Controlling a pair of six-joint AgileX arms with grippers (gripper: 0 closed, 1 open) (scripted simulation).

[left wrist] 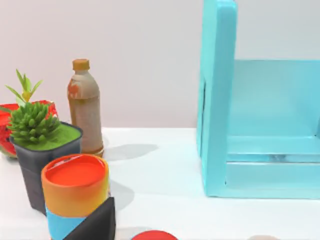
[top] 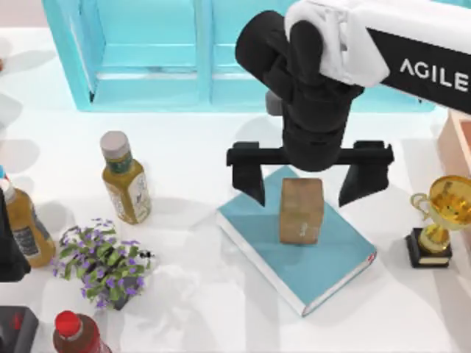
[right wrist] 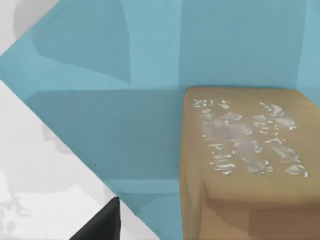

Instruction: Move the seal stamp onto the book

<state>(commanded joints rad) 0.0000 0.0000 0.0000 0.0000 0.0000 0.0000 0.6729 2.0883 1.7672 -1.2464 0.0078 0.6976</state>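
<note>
Both right gripper (top: 302,187) jaws spread, seal stamp (top: 301,210) upright on book (top: 331,254)

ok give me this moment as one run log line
right gripper: open, above seal stamp | seal stamp: upright on book, not gripped | left arm: parked at table's left edge | step: stamp placed

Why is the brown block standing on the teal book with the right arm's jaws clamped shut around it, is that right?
Not quite. The seal stamp does stand on the book, but the top view shows the right gripper with jaws spread wide, clear of it.
</note>
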